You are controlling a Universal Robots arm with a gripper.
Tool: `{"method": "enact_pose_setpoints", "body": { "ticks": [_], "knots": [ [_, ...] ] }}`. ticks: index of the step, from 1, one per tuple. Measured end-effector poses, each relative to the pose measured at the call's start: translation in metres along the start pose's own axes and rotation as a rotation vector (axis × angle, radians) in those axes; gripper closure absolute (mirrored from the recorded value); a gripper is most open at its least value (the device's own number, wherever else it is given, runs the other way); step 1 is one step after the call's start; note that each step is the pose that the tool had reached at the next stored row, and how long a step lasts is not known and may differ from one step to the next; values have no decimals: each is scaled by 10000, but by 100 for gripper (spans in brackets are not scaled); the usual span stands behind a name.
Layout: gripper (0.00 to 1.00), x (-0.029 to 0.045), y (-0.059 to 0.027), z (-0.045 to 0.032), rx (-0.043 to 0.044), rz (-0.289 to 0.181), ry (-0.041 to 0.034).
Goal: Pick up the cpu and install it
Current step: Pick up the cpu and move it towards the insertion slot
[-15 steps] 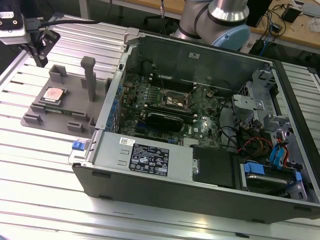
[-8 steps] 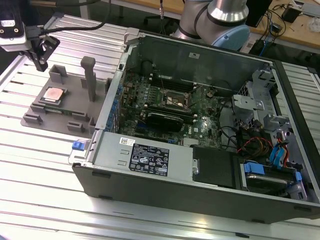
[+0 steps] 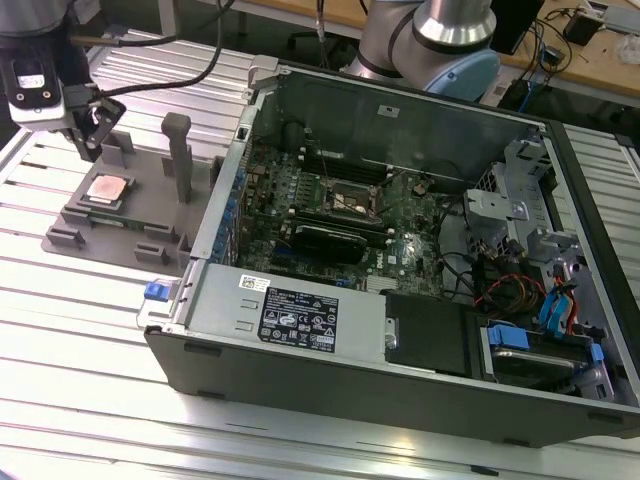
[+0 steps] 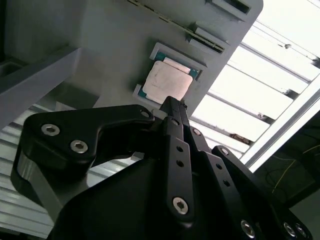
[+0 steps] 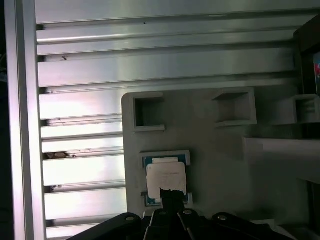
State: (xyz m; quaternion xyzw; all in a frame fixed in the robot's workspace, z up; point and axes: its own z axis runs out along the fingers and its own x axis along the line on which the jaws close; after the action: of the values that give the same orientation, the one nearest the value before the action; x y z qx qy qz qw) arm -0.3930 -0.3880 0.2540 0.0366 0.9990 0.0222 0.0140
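Note:
The cpu [image 3: 108,189] is a small square chip with a pinkish-copper top. It lies flat in a recess of the grey plastic fixture [image 3: 140,225] on the exterior view's left, outside the computer case. In both wrist views the cpu [image 4: 167,82] [image 5: 166,176] sits just beyond the black fingertips. My gripper [image 3: 90,152] hangs a little above the fixture, just behind the cpu, with its fingers pressed together and nothing between them. The gripper [image 4: 172,103] [image 5: 170,193] narrows to one closed tip. The motherboard socket [image 3: 350,200] lies open inside the case.
The open computer case [image 3: 400,250] fills the middle and the exterior view's right, its metal wall close beside the fixture. An upright grey post [image 3: 177,155] stands on the fixture between the cpu and the case. Ribbed aluminium table slats [image 3: 60,330] surround everything.

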Motion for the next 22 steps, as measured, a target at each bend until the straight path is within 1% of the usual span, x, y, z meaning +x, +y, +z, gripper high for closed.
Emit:
{"method": "enact_pose_setpoints", "body": {
  "ticks": [2, 3, 4, 7, 13, 14, 16, 19, 22],
  "knots": [
    [89, 1, -2, 36, 0, -5, 1],
    [89, 2, -3, 67, 0, -8, 2],
    [89, 4, -6, 127, 0, -14, 2],
    [89, -31, -8, 239, 2, -180, 32],
    [89, -37, -12, 329, -10, -639, 54],
    [89, -36, -16, 387, -11, -732, 85],
    [89, -36, -19, 459, -11, -733, 94],
    [89, -49, -19, 483, -11, -739, 94],
    [89, -48, -19, 483, -10, -737, 95]
  ]
}}
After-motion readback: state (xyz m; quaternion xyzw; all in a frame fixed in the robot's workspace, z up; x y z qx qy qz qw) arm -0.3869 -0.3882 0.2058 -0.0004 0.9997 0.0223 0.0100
